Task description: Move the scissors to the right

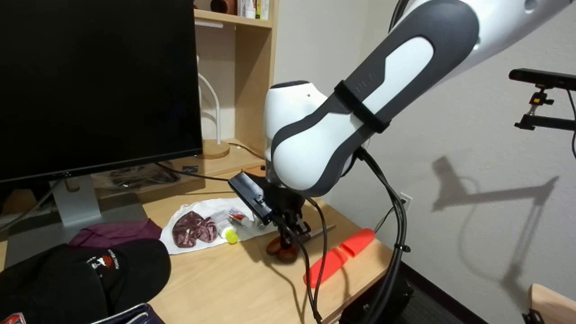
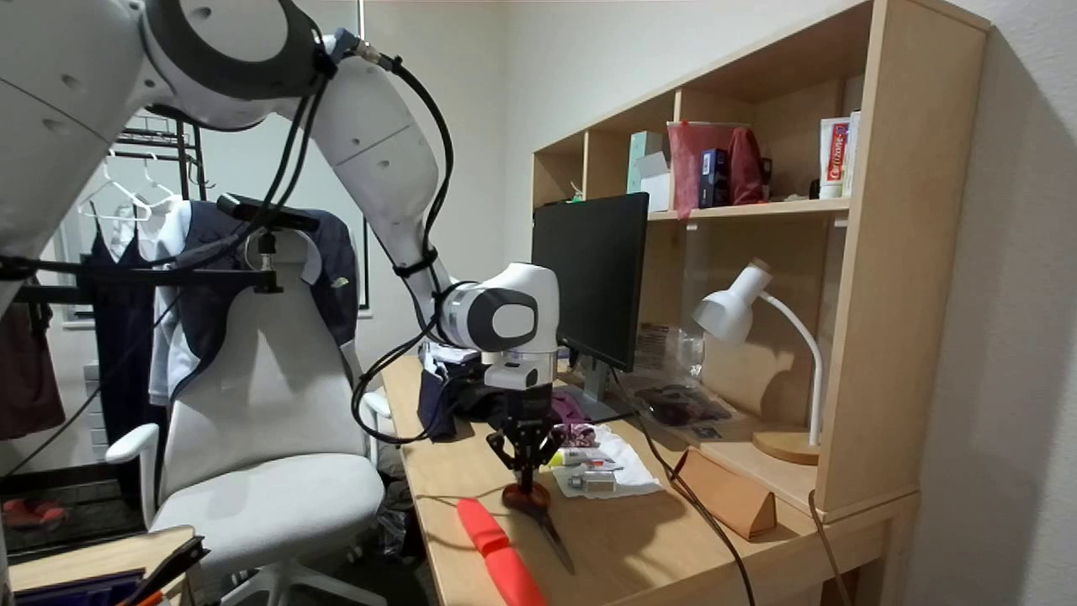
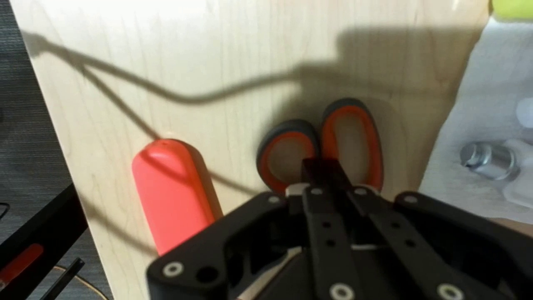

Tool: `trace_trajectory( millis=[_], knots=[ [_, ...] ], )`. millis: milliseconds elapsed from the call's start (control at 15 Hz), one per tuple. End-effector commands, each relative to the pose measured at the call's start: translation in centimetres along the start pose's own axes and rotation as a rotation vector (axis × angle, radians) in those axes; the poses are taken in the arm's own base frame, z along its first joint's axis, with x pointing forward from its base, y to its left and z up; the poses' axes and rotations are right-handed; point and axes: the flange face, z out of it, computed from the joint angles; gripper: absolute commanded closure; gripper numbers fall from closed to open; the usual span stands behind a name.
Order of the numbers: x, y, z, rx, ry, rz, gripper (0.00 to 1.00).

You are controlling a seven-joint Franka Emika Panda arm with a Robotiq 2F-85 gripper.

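The scissors (image 1: 289,257) lie on the wooden desk in both exterior views, with orange-red loop handles and slim dark blades (image 2: 551,539). In the wrist view the two loops (image 3: 331,139) show ahead of the fingers; the blades are hidden under the gripper. My gripper (image 3: 324,168) points down with its fingers close together on the inner bars between the loops. It appears shut on the handles, in an exterior view too (image 2: 526,486). I cannot tell whether the scissors are lifted at all.
A thick orange-red stick (image 2: 496,543) lies beside the scissors, near the desk edge, also in the wrist view (image 3: 170,196). On the scissors' other side is a white cloth (image 1: 180,238) with a scrunchie (image 1: 193,229), yellow-capped bottle (image 1: 227,229) and tube. A monitor (image 1: 99,90) stands behind.
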Motion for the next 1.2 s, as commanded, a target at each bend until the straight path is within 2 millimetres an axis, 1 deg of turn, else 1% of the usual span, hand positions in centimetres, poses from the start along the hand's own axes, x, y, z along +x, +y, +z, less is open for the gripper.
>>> trace_trajectory(
  millis=[0,133,333,467,600,667,733,800,867,1133],
  knots=[
    [0.2,1.2,-1.9,0.007,0.008,-0.028,1.00],
    [0.1,1.8,-3.1,0.012,0.018,-0.045,1.00],
    [0.3,3.5,-6.3,-0.001,0.059,-0.138,0.99],
    [0.6,4.9,-8.5,-0.012,0.065,-0.253,0.99],
    [1.4,6.6,-10.2,-0.045,0.079,-0.357,0.97],
    [1.9,7.3,-10.9,-0.060,0.090,-0.407,0.98],
    [2.4,8.1,-11.5,-0.073,0.103,-0.456,0.98],
    [2.8,8.8,-12.1,-0.073,0.111,-0.510,1.00],
    [3.3,9.4,-12.6,-0.079,0.123,-0.561,1.00],
    [4.6,11.8,-14.3,-0.072,0.155,-0.762,1.00]
  ],
)
